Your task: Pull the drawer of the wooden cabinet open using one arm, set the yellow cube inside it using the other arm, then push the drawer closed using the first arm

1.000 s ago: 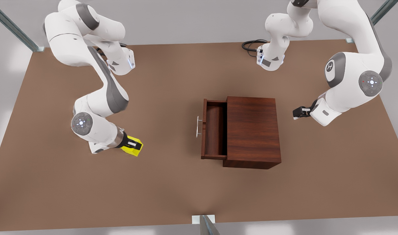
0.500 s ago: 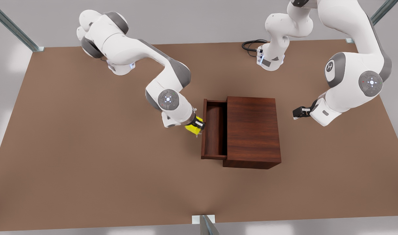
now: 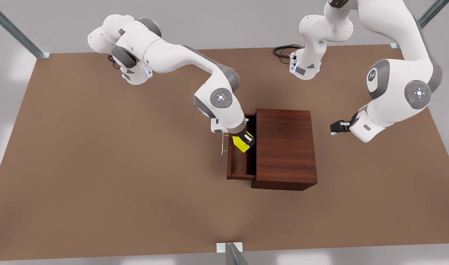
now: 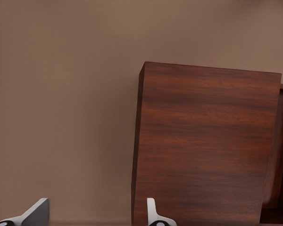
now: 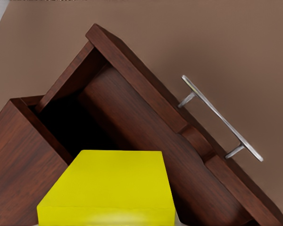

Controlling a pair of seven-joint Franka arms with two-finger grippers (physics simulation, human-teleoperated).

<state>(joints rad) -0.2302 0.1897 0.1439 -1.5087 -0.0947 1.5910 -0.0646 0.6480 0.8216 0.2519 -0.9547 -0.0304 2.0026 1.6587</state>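
The drawer stands open — its near half bare; the right gripper with the cube hangs above the far half.

Brown tabletop; black cable coiled at far edge; metal frame struts at corners; grey floor beyond.

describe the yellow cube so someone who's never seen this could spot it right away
Find the wooden cabinet in the middle of the brown table; its drawer is pulled out toward the front view's left. Above that open drawer, the right tool holds the yellow cube, the one bright yellow thing among brown wood and white arms.
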